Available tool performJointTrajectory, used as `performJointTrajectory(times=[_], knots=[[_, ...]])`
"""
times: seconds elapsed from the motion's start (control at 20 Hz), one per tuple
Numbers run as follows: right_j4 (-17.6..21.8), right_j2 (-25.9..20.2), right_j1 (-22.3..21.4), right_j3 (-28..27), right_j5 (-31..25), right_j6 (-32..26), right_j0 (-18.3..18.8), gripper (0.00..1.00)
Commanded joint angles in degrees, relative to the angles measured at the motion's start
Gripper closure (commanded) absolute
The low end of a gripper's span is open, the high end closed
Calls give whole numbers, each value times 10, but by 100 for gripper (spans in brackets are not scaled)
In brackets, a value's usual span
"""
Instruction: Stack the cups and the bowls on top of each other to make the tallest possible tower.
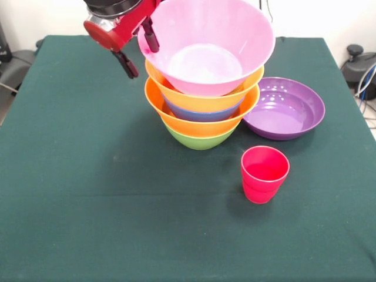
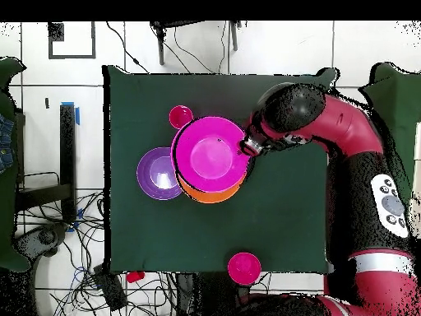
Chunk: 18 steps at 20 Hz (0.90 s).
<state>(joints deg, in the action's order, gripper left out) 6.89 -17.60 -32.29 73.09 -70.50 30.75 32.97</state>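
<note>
The tower stands mid-table: a green bowl as base, then an orange bowl, a blue bowl, a second orange bowl and a large pink bowl on top, tilted a little. From above, the pink bowl covers most of the pile. My gripper is open at the pink bowl's left rim. One finger overlaps the bowl's wall and the other hangs clear of it. A red cup stands upright in front of the tower.
A wide purple bowl sits on the green cloth just right of the tower, close to it. Seen from above, a small pinkish-red round vessel sits at the table's edge by the robot base. Cables lie on the floor around the table.
</note>
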Motion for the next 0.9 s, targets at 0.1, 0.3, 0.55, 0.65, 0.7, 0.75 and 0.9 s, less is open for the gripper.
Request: performJointTrajectory(times=[0.1,0.3,0.55,0.65,0.7,0.75,0.9], knots=[[10,-29,8,-41,-131,41,-21,0],[-4,-30,-13,-34,-172,59,-25,0],[-16,-35,-15,-38,-178,70,-32,0],[-26,-40,-13,-36,-166,72,-31,0],[-32,-43,-12,-33,-157,72,-30,0],[-40,-46,-13,-29,-139,74,-31,0],[-50,-52,-15,-21,-99,70,-35,0]])
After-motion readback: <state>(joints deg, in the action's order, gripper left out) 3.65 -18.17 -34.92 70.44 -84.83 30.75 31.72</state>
